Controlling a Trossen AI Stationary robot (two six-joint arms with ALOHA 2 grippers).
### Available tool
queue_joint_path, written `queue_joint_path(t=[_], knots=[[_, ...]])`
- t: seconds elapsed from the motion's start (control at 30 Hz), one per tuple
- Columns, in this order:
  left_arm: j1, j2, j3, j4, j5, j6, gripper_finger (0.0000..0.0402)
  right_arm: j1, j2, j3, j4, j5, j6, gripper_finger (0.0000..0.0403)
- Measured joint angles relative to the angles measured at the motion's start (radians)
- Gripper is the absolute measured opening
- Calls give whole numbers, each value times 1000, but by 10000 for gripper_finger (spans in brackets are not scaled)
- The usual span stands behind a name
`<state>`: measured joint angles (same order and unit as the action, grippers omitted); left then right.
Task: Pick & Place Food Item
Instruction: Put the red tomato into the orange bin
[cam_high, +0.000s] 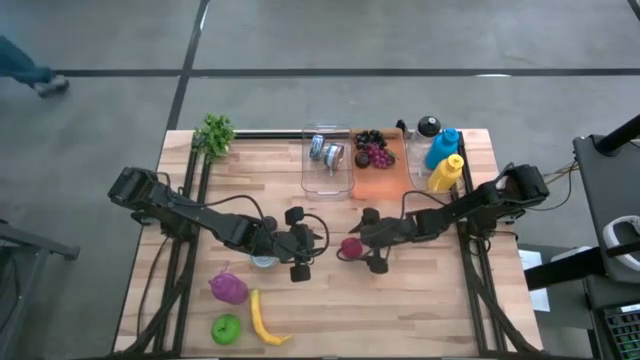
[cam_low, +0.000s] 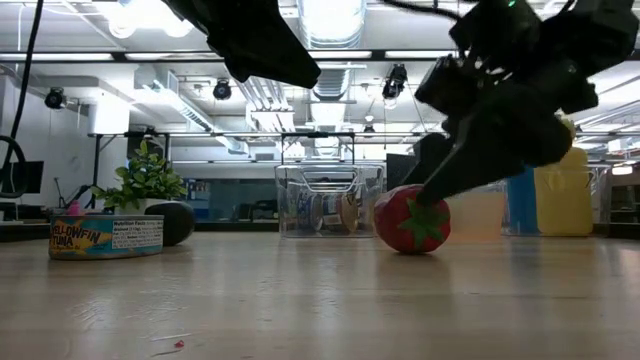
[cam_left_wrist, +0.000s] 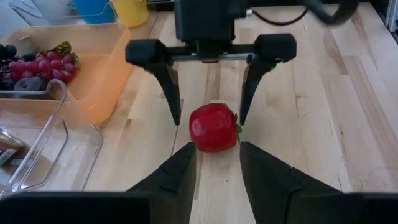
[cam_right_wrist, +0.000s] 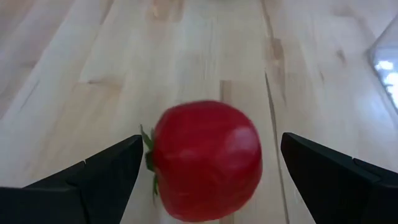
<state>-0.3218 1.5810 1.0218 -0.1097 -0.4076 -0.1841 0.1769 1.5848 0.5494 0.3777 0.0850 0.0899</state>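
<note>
A red strawberry (cam_right_wrist: 205, 160) with green leaves lies on its side on the wooden table (cam_high: 420, 300), near the middle. My right gripper (cam_left_wrist: 209, 115) is open and slants down over it from the table's right. Its fingers (cam_right_wrist: 102, 171) stand on either side of the berry; I see no touch. My left gripper (cam_left_wrist: 217, 163) hangs open just left of the strawberry (cam_high: 350, 247), pointing at it, with nothing between its fingers. A tuna can (cam_low: 105, 237) stands on the table under my left arm.
A clear bin (cam_high: 328, 165) with cans and an orange tray (cam_high: 385, 180) with grapes stand at the far edge, beside blue (cam_high: 443, 148) and yellow (cam_high: 446, 172) bottles. A green plant (cam_high: 214, 135) is far left. Purple (cam_high: 228, 288), yellow (cam_high: 262, 320) and green (cam_high: 226, 328) items lie near left.
</note>
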Motion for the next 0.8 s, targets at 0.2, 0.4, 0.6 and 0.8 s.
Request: queue_joint_path(t=[0.2,0.4,0.6,0.8], knots=[[0,0,0,0,0,0,129,-12,80,38,4,-60,-20,380],[0,0,0,0,0,0,129,-12,119,64,-1,-62,-49,379],[0,0,0,0,0,0,129,-15,125,63,-8,-62,-48,358],[0,0,0,0,0,0,129,-20,126,63,0,-61,-45,277]])
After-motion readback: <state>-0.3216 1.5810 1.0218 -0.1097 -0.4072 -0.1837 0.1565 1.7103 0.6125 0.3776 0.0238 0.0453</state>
